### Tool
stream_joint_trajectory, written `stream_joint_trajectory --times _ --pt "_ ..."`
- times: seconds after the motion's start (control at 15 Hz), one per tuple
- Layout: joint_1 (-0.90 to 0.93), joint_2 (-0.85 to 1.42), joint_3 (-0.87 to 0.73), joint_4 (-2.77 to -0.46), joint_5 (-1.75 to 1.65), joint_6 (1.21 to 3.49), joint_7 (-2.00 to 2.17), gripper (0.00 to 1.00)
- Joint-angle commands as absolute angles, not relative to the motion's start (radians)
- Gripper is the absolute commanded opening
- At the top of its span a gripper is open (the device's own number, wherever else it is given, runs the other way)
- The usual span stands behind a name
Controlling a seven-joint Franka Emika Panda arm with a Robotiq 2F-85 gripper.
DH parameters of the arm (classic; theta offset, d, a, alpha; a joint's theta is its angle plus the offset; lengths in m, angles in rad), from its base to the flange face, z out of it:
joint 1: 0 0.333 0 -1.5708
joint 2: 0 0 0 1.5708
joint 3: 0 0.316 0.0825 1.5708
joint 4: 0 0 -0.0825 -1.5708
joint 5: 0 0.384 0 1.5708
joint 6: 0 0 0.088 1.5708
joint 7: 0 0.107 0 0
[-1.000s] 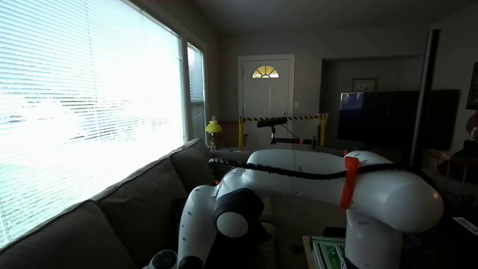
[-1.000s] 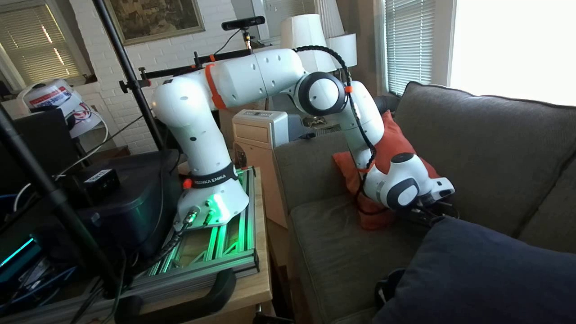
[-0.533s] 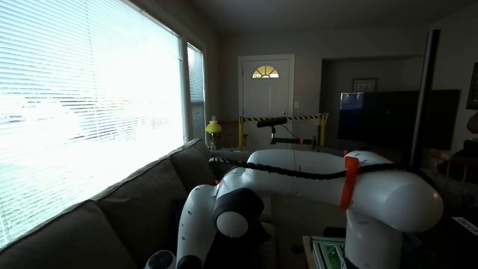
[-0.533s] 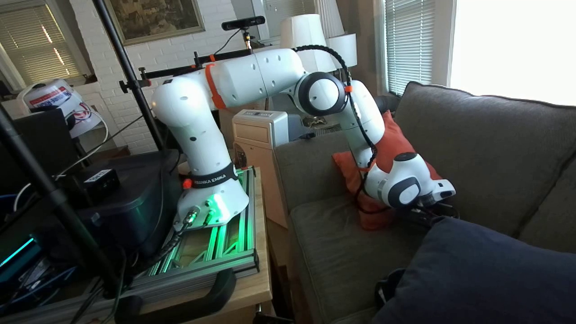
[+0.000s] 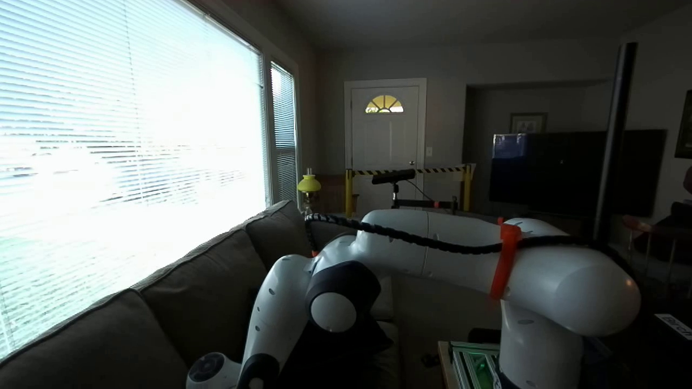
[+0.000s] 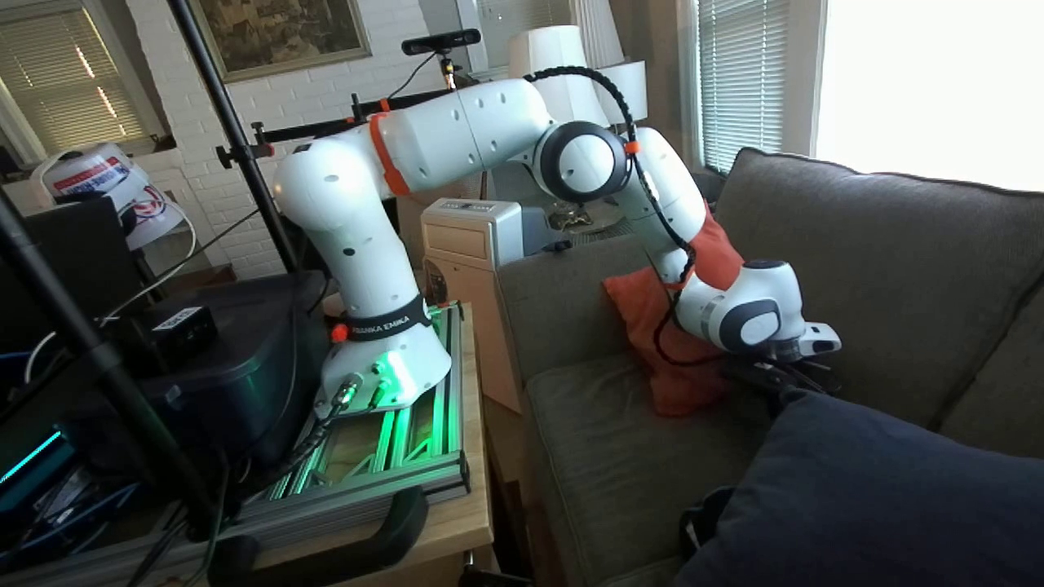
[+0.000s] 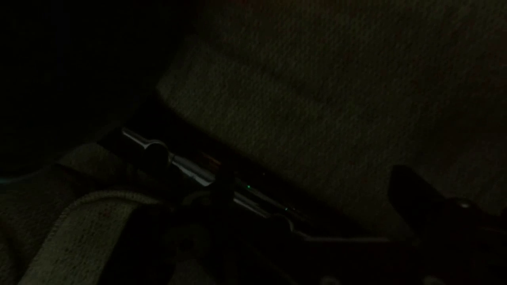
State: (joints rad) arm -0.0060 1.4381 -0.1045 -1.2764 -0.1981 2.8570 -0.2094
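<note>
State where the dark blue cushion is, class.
In an exterior view, the dark blue cushion fills the lower right corner, on the sofa, nearer the camera than the orange-red pillow.

The site is a living room in a home. Indicators comprise a grey sofa (image 6: 881, 261) with throw cushions (image 6: 881, 505), white lampshades (image 6: 550, 61), a framed painting (image 6: 281, 33), window blinds (image 6: 742, 86), a white door (image 5: 385, 143) with a fan-shaped pane (image 5: 384, 104), and a wide television (image 5: 562, 173).
</note>
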Motion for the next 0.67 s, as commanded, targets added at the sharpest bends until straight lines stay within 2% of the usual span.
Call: stream_joint_trajectory --times 0.0,0.6 --pt "-0.005 1.396 -0.124 -1.308 -0.196 2.862 -0.193 1.00" --pt "-0.091 1.210 -0.066 -1.488 -0.183 2.794 -0.228 1.00"
